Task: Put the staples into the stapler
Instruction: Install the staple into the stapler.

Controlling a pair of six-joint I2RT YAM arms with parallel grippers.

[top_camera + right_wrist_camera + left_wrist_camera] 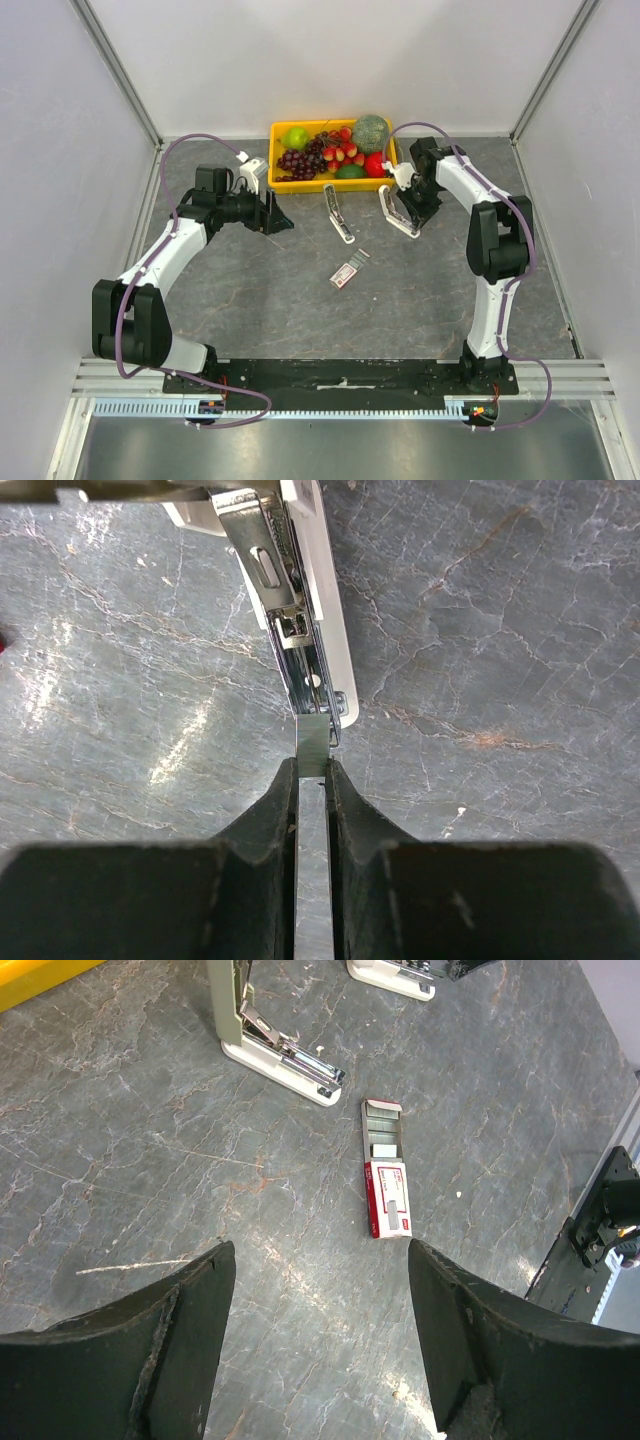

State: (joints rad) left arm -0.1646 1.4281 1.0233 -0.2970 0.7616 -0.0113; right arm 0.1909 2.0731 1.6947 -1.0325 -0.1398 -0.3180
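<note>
One strip of staples (312, 742) is pinched in the closed right tool (312, 772), its end at the open stapler (300, 630); that arm folds down steeply. The staples box (349, 271) lies mid-table (250, 300). The left tool (320, 1250), its forearm level, hovers with fingers spread, aimed toward the box.

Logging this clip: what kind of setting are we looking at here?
Probably a lab robot test cell, not an office: plain white walls on aluminium framing, a left arm and right arm bolted at the table edge, and a yellow bin of fruit.
</note>
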